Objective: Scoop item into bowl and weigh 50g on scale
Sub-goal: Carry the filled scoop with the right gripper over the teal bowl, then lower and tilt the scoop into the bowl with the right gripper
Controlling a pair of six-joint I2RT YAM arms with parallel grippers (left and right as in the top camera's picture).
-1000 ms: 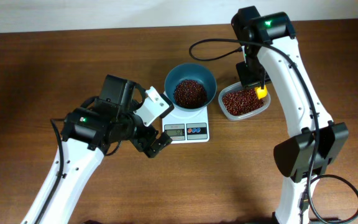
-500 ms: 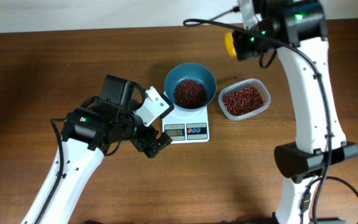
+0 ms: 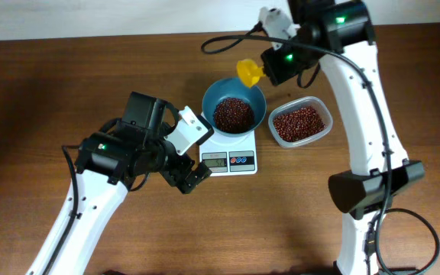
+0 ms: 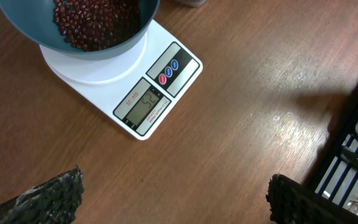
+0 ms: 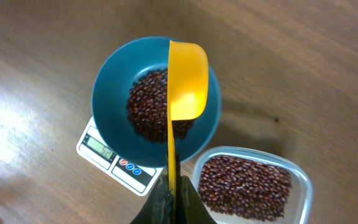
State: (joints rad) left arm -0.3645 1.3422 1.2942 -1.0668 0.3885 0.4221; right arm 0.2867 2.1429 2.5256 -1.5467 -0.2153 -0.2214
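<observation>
The small dark red-brown beans (image 3: 233, 113) lie in a loose heap at the bottom of the round teal-blue bowl (image 3: 214, 90), well below its rim. The bowl is smooth-walled and sits on the white square scale (image 3: 228, 160), overhanging the platform. The scale's grey display and red and blue buttons stay uncovered at the front edge.

Just beside the scale, on its right, stands a clear rounded-rectangular plastic container (image 3: 328, 121) with more beans. A narrow strip of the desk (image 3: 52, 76) separates the two. The wood-grain desk lies bare to the left of and in front of the scale.

A yellow plastic scoop (image 5: 187, 81) hangs over the bowl's far rim, turned on its side. Its contents cannot be told. The right end effector (image 5: 170, 186) is pressed together on the scoop's thin handle.

The left end effector (image 4: 173, 199) has its dark ridged fingers (image 4: 48, 193) spread wide and holds nothing. It hovers near the scale's front-left corner, apart from it.
</observation>
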